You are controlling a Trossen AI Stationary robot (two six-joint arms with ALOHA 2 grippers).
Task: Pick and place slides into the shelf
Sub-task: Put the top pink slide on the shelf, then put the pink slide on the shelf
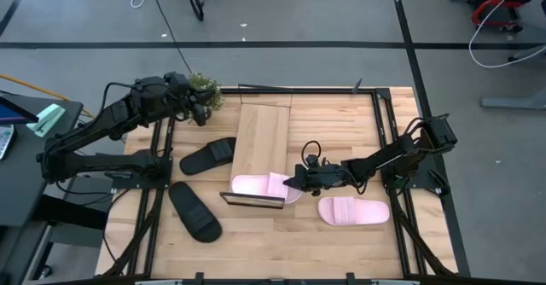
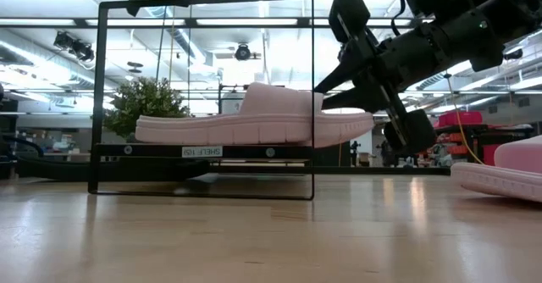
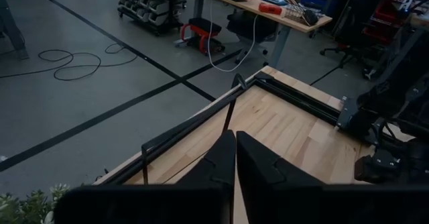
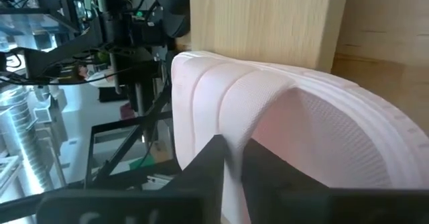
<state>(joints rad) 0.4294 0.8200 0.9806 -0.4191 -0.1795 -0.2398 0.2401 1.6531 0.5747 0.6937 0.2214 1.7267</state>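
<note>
The right gripper (image 1: 296, 183) is letting go of the strap of a pink slide (image 1: 264, 185), which lies on the near end of the shelf (image 1: 262, 140), its sole resting on the plank between the black wire frame ends. The second pink slide (image 1: 353, 210) sits on the desk (image 1: 281, 247) just beside the right arm. One black slide (image 1: 207, 155) lies left of the shelf, the other black slide (image 1: 194, 210) nearer the front edge. The left gripper (image 3: 234, 158) hovers closed and empty over the far left corner, near a small plant (image 1: 205, 87).
</note>
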